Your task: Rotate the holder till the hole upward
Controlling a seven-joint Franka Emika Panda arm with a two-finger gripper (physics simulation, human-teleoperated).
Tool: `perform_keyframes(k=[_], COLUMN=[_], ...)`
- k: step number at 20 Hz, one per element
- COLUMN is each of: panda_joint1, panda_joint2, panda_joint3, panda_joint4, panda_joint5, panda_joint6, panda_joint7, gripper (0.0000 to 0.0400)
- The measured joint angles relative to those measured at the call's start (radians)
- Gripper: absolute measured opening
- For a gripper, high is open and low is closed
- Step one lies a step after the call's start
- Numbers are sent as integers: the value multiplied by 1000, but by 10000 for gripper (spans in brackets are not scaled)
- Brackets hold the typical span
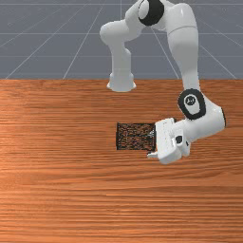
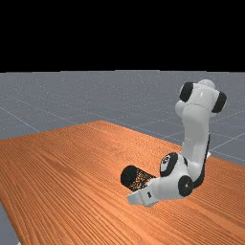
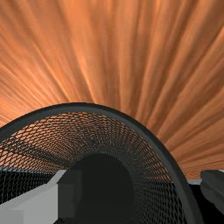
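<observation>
My gripper (image 1: 151, 144) is at the open end of the black mesh holder (image 1: 135, 136), on its right side in the front view. The holder lies on its side, its hole facing my hand; the dark closed end (image 2: 128, 176) points away from the hand in the far view. In the wrist view the round rim (image 3: 131, 121) arches around one finger (image 3: 68, 194), which reaches into the hole. Outside the rim is the other finger (image 3: 213, 188). The gripper (image 3: 140, 191) stands open, with the holder's wall between its fingers and a gap beside the outer one.
The wooden table (image 1: 61, 190) extends around the holder on all sides. My hand is low, close to the tabletop, and the arm (image 2: 196, 139) rises behind it toward the far view's right.
</observation>
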State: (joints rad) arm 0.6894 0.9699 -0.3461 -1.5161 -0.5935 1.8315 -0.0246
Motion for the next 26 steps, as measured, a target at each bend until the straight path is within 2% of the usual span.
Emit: perform_keyframes(k=[1,3,4,5,7,8,9,11,12,14,16,17,18,19,21,22,23,25,26], panda_joint1=[-5,-9,-35,-45,-38,-41,-20,-12,-12,-26,-80,-89,-79,-83,-47,-129,-164,-212,-259], panda_joint2=[-16,-21,-56,-73,-88,-100,-84,-72,-72,-96,-159,-176,-183,-200,-197,-260,-291,-339,-364], panda_joint3=[5,11,35,43,35,37,18,9,8,23,70,73,65,66,34,107,139,180,223], panda_joint4=[-34,-40,-82,-100,-103,-112,-85,-68,-68,-91,-158,-174,-171,-182,-166,-238,-262,-286,-296], panda_joint5=[4,10,36,47,40,43,21,12,11,28,92,104,91,97,52,175,240,338,452], panda_joint6=[51,61,122,141,127,132,87,66,66,105,201,208,195,194,140,248,271,285,269], panda_joint7=[23,19,-8,-21,-19,-25,-5,4,4,-10,-80,-95,-84,-94,-51,-175,-246,-346,-458], gripper=[400,400,400,400,400,243,149,55,34,50,51,74,36,42,36,42,71,40,41])
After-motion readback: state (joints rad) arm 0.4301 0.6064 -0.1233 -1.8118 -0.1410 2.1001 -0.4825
